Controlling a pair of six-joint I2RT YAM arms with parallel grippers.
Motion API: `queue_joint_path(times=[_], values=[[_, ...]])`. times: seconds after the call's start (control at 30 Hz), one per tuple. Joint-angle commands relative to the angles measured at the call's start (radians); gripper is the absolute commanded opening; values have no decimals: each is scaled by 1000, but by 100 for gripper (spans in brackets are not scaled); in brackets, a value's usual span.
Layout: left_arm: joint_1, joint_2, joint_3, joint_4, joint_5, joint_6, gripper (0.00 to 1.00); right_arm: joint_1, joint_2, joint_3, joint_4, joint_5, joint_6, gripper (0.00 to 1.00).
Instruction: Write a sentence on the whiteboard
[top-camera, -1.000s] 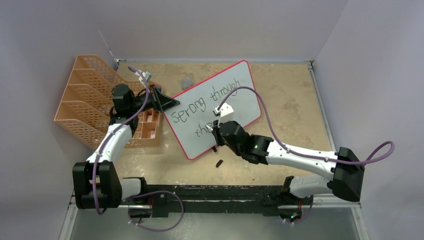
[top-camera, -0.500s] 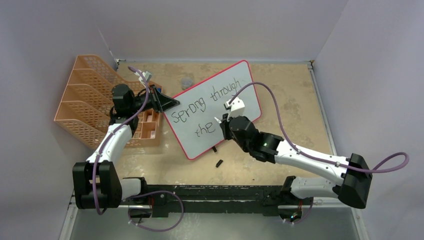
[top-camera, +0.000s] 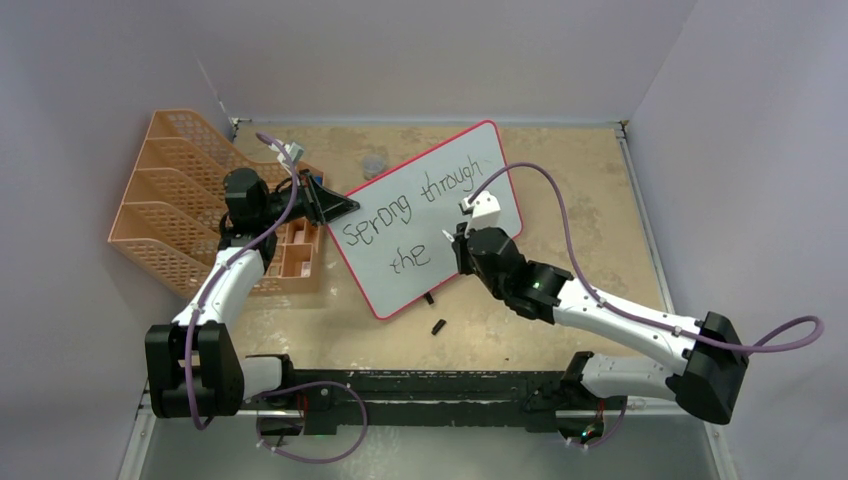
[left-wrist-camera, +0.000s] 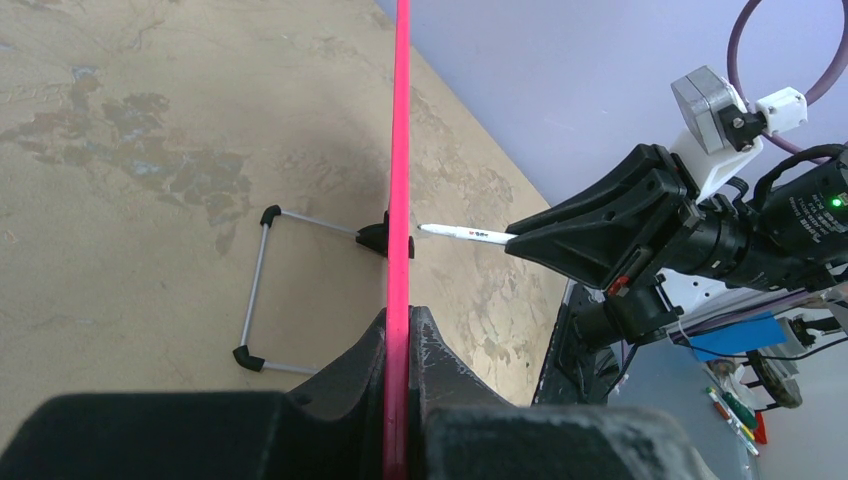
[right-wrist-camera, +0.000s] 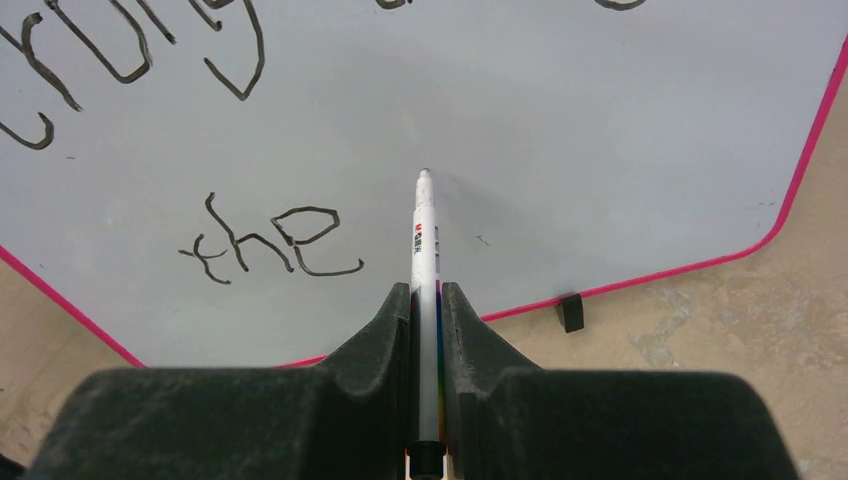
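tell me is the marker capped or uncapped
Uncapped: the marker clamped in the right claw shows a bare tip, pointing at the whiteboard.

The left arm (top-camera: 225, 285) and right arm (top-camera: 620, 315) share smooth white links between bulky black joints. A purple cable (top-camera: 545, 190) loops along each. A small white camera box (top-camera: 485, 207) caps the right wrist, a green light (top-camera: 537, 284) glows behind it, and the fingers (right-wrist-camera: 380, 350) are matte black wedges.
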Motion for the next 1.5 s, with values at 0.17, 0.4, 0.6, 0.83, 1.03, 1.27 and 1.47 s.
queue_joint_path(times=[0.17,0.4,0.6,0.83,1.03,1.27,1.47], values=[[-26,6,15,-15,47,40,0,-18,-29,-9,20,-14,-24,0],[-26,4,16,-15,49,41,0,-19,-34,-16,45,-15,-28,0],[-26,4,16,-15,47,40,0,-20,-41,-20,45,-12,-29,0],[-26,4,14,-17,47,42,0,-21,-42,-25,48,-10,-30,0],[-26,4,16,-17,47,42,0,-24,-41,-26,49,-10,-35,0],[-26,5,16,-18,45,42,0,-26,-43,-26,54,-21,-41,0],[-26,6,17,-18,46,42,0,-27,-45,-26,58,-26,-48,0]])
